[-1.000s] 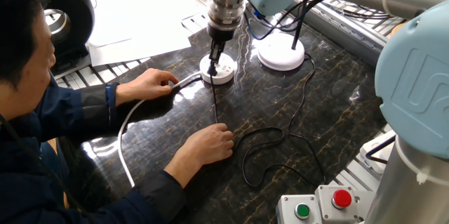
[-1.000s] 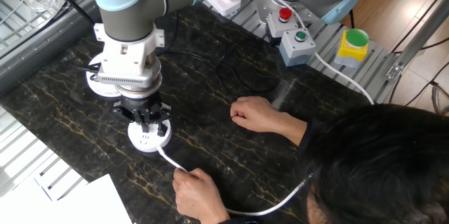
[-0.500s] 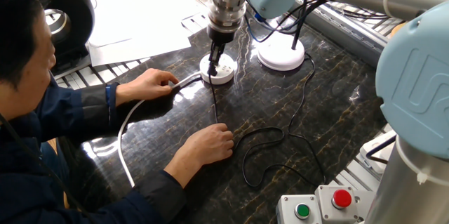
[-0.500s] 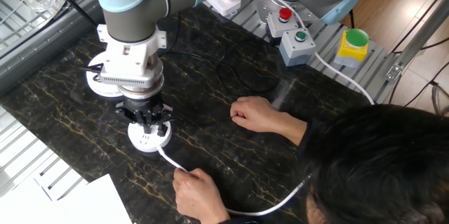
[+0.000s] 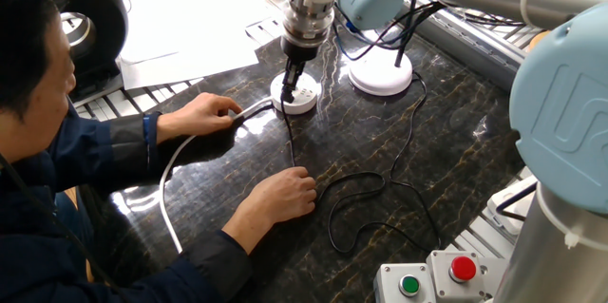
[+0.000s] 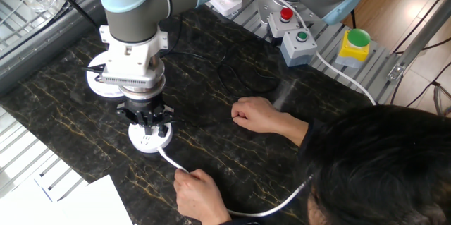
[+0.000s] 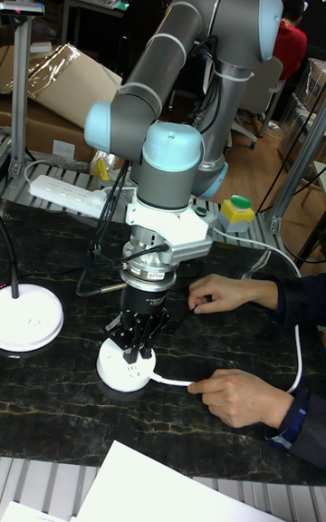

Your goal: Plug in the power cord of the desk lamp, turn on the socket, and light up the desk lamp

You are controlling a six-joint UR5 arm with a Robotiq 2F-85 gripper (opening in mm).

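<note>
White puck of a socket [image 5: 295, 95] sits directly under the claw [image 5: 289, 91], and the claw's black fingers [image 7: 136, 337] are drawn in tight on the small black plug at the end of the power cord [image 5: 290, 137], holding it upright right at the socket's top face. In the tall fixed view the plug looks to be touching the outlet holes, though how deep it sits cannot be made out. From the claw the thin black cord drops straight toward the person's side of the dark marble table [image 5: 437, 151], passes under one hand [image 5: 282, 196] resting on it, then loops away in loose curves.

Just beyond the claw, on the far side from the person, stands the desk lamp [image 5: 381, 72], its flat white disc base near the socket but apart from it, black gooseneck rising behind the arm. Whether it is lit cannot be seen.

The socket's thick white cable [image 6: 169, 160] leaves the puck toward the person, and a second hand [image 6: 199, 194] pinches it a short way out from the claw. Well away from the claw, past the table edge, sits a box with a red and a green button [image 6: 292, 27], with a white power strip [image 7: 68, 193] on the metal frame.
</note>
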